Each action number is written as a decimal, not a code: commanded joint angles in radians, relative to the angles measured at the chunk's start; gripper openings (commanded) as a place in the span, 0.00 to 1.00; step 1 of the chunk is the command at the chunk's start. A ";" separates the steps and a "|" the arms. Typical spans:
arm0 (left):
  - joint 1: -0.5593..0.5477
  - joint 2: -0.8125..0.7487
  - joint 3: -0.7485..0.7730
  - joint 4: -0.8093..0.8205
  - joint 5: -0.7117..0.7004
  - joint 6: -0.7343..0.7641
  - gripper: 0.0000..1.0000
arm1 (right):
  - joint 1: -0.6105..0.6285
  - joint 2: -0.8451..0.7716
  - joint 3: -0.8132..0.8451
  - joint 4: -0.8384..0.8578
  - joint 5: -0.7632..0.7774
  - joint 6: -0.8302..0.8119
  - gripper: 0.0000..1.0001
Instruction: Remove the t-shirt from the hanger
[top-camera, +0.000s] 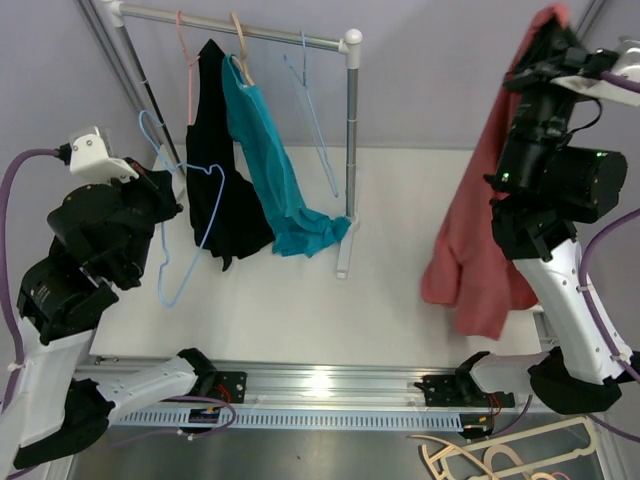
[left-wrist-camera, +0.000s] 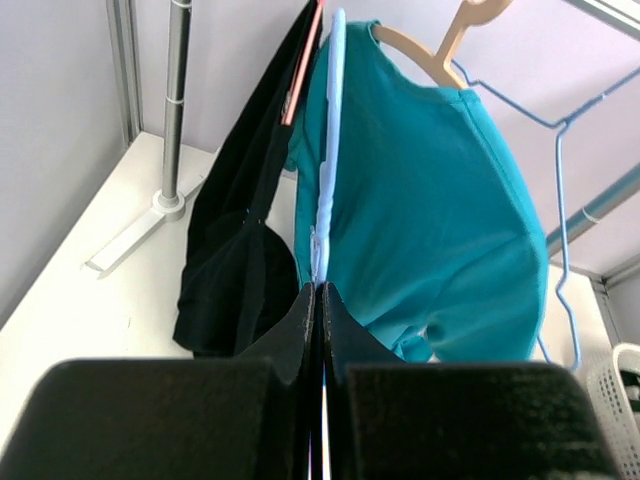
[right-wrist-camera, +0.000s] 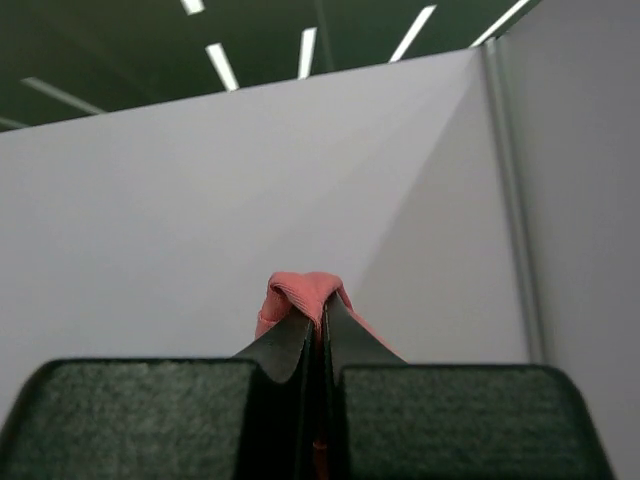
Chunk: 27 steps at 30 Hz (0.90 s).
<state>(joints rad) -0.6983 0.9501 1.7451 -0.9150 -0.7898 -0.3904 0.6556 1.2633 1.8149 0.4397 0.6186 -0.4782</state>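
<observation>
The salmon-red t-shirt (top-camera: 475, 250) hangs free at the right, well above the table, pinched at its top by my right gripper (top-camera: 555, 40), which is shut on it. In the right wrist view a fold of the shirt (right-wrist-camera: 300, 290) bulges above the closed gripper (right-wrist-camera: 320, 315). My left gripper (top-camera: 165, 185) is shut on a bare light-blue wire hanger (top-camera: 185, 235) at the left, in front of the rack. In the left wrist view the hanger (left-wrist-camera: 328, 180) rises from the closed gripper (left-wrist-camera: 321, 290). The hanger and the shirt are far apart.
A metal rack (top-camera: 350, 150) at the back holds a black garment (top-camera: 215, 180) on a pink hanger (top-camera: 188, 70), a teal t-shirt (top-camera: 275, 170) on a wooden hanger (top-camera: 240, 45), and an empty blue wire hanger (top-camera: 318, 130). Wooden hangers (top-camera: 500, 455) lie below the table's near edge.
</observation>
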 joint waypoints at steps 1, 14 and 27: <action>0.026 0.026 0.022 0.082 -0.002 0.054 0.01 | -0.159 0.004 0.107 0.171 -0.045 -0.056 0.00; 0.192 0.104 0.001 0.176 0.103 0.076 0.01 | -0.809 0.123 0.351 -0.251 -0.223 0.451 0.00; 0.267 0.179 0.067 0.174 0.218 0.058 0.01 | -1.126 -0.014 -0.112 -0.526 -0.528 0.903 0.00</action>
<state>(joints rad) -0.4515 1.1267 1.7725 -0.7776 -0.6304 -0.3317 -0.4583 1.3281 1.9087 -0.0784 0.1822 0.3168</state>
